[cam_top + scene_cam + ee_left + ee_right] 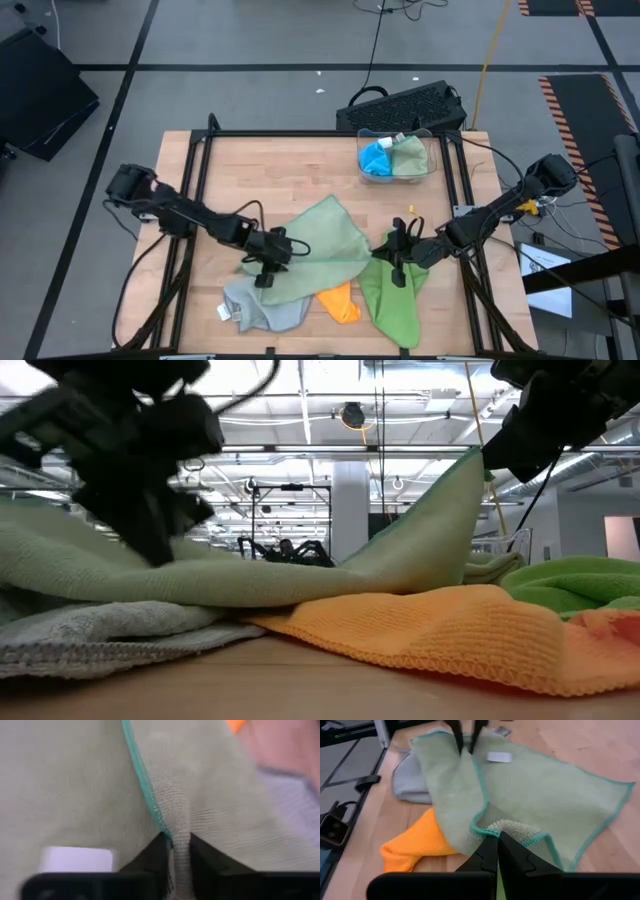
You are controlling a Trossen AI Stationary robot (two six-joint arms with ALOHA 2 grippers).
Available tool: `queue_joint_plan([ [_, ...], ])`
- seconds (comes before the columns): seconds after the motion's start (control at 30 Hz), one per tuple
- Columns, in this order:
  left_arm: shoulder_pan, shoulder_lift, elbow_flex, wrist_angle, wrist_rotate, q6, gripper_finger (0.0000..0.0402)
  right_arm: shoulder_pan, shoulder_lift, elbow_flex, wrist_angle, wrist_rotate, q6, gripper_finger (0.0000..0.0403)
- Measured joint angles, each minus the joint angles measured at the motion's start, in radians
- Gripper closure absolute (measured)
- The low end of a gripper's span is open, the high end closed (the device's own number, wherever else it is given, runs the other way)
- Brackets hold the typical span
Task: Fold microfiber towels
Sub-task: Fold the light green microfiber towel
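Note:
A sage green towel (325,238) with a teal hem lies spread across the table's middle. It overlaps a grey towel (262,305) at the near left and an orange towel (340,302). A lime green towel (395,295) lies bunched at the near right. My left gripper (268,270) is shut on the sage towel's near left part, beside a white tag (77,859). My right gripper (393,260) is shut on the sage towel's right corner, which rises to a peak (465,470) in the low view. My left gripper pinches a raised fold of the sage towel (179,851) between its two fingers, right beside the teal hem (145,790). The fingers slant down from the table's left. Around the hold the towel rests on the grey towel. My right gripper pinches the sage towel's hemmed corner (512,831) between its two shut fingers, coming from the table's right and slanting down. The corner is curled over at the fingertips and lifted off the table. The cloth slopes down from it to the table.
A clear bin (432,160) at the far right holds a bright blue towel (376,158) and a pale green one. A black case with a handle lies beyond the far edge. Bare wood shows at the far left of the table (260,175).

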Motion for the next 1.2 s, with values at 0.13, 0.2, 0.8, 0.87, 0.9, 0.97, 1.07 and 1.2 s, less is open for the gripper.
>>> queue_joint_plan([
  [0.13,0.000,-0.142,0.000,-0.098,-0.060,0.010,0.0390,0.006,0.000,0.000,0.037,0.044,0.003,0.0403],
  [0.2,0.000,-0.215,0.000,-0.139,-0.105,0.020,0.0382,0.002,0.000,0.000,0.088,0.073,-0.025,0.0403],
  [0.8,0.300,-0.643,0.038,-0.207,-0.457,0.469,0.0395,-0.384,0.000,0.225,0.505,-0.028,-0.724,0.0403],
  [0.87,0.357,-0.659,0.071,-0.179,-0.447,0.503,0.0394,-0.437,0.000,0.269,0.477,-0.070,-0.744,0.0403],
  [0.9,0.381,-0.665,0.094,-0.173,-0.428,0.508,0.0392,-0.455,-0.002,0.295,0.449,-0.084,-0.748,0.0403],
  [0.97,0.418,-0.675,0.148,-0.180,-0.359,0.507,0.0384,-0.471,-0.014,0.345,0.376,-0.088,-0.752,0.0403],
  [1.07,0.439,-0.683,0.230,-0.246,-0.213,0.467,0.0384,-0.450,-0.030,0.412,0.257,-0.091,-0.745,0.0403],
  [1.2,0.434,-0.682,0.286,-0.411,-0.027,0.397,0.0395,-0.370,-0.038,0.441,0.121,-0.097,-0.702,0.0403],
])
